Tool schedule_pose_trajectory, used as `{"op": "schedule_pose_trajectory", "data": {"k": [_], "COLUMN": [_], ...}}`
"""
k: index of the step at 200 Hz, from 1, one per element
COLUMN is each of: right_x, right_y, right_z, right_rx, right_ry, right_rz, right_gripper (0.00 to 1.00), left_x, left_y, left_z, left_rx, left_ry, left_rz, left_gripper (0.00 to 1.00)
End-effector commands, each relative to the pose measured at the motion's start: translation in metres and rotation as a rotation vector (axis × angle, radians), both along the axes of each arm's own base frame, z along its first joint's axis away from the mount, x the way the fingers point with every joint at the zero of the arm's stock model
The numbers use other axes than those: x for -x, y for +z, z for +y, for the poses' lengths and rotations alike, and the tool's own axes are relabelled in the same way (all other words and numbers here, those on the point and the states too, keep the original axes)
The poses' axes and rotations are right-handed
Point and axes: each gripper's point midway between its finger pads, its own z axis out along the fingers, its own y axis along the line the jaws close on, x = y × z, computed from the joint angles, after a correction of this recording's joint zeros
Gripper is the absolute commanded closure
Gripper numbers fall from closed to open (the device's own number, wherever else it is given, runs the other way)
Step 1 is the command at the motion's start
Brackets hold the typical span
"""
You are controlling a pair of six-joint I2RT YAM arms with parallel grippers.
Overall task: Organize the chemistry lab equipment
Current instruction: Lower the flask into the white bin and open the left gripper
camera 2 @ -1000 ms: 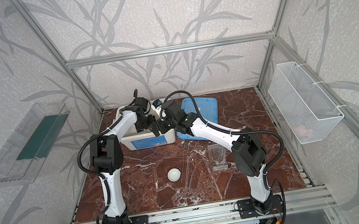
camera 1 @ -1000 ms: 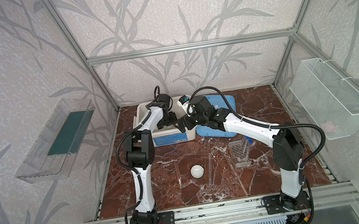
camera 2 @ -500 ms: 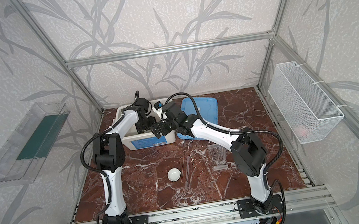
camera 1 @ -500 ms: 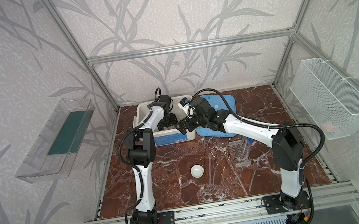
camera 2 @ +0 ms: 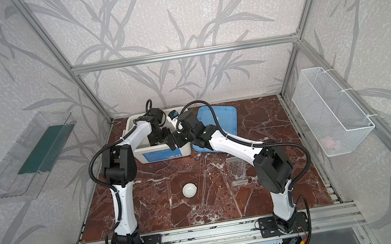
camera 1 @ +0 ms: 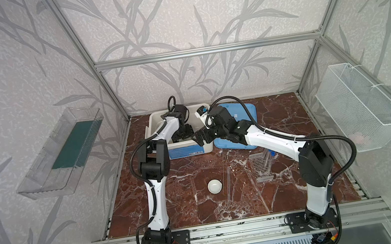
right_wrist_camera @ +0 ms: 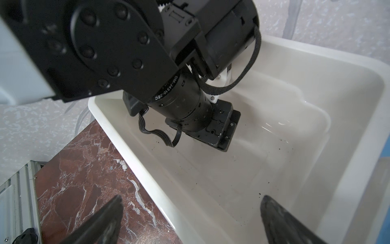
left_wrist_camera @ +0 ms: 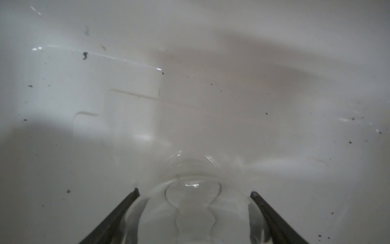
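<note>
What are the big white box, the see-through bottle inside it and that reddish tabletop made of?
White box: looks like smooth, slightly glossy moulded plastic, with rounded corners and soft reflections. Flask: probably clear glass; see-through, with sharp highlights and bent outlines. Tabletop: polished red-brown marble look with white veins; real stone or a print, I cannot tell.

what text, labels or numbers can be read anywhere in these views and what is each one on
"DM-J4310-2EC": on the black motor housing at the left arm's wrist, in the right wrist view.
blue label on the front of the white box: print too small to read.
Nothing else legible.
</note>
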Motion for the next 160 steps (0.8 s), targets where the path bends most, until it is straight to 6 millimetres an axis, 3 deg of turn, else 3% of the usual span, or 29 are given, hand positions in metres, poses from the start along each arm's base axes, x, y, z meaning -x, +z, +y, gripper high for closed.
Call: {"op": "schedule_pose_trajectory", "data": {"k": [1,31,77,110,118,119,125,160], "right_x": [0.003,0.004,0.008,0.015,0.017,0.019,0.023,0.039], "right_y": [0.024,0.027,0.043,0.065,0.062,0.069,0.081,0.100], "right_z": [-0.005,-0.010,-0.018,-0.027,-0.028,-0.030,-0.033,-0.053], "right_rx": [-0.030,-0.032,-0.045,-0.064,-0.057,-0.067,-0.083,-0.137], "right_ry": [-0.007,-0.016,-0.025,-0.025,-0.021,-0.020,-0.009,0.028], "right_rz": [-0.046,-0.051,-0.073,-0.107,-0.103,-0.114,-0.130,-0.129], "right_gripper": [0.01,0.00,0.00,0.00,0.00,0.00,0.00,0.01], "left_x": [0.000,0.002,0.003,0.006,0.007,0.008,0.010,0.032], "left_y": [-0.003,0.004,0.040,0.093,0.108,0.110,0.120,0.184], "left_z": [0.002,0.006,0.010,0.013,0.012,0.012,0.012,0.005], "left_rx": [-0.004,-0.020,-0.029,-0.021,-0.013,-0.012,-0.009,0.017], "left_ry": [0.007,0.004,0.021,0.033,0.028,0.027,0.020,-0.051], "left_rz": [0.011,0.000,-0.061,-0.157,-0.185,-0.189,-0.206,-0.313], "left_gripper": [0.19,0.05,0.01,0.01,0.01,0.01,0.01,0.01]}}
